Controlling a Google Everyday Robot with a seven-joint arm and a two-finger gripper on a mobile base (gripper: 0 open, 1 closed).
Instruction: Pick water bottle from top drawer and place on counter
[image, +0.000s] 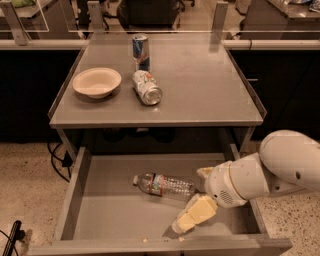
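The water bottle (164, 184) lies on its side on the bare bottom of the open top drawer (107, 215), white cap to the left. My gripper (190, 201) is down inside the drawer at the bottle's right end, on the white arm that comes in from the right. It is open: one cream finger (192, 216) points down-left in front of the bottle's base, and the other (204, 172) shows just behind it. Nothing is held. The grey counter (200, 85) is above the drawer.
On the counter stand a cream bowl (97, 82) at the left, an upright blue-and-silver slim can (140, 51), and a silver drink can (147, 87) lying on its side. The drawer's side walls (71, 197) and front lip bound the gripper. Cables lie on the floor at the left.
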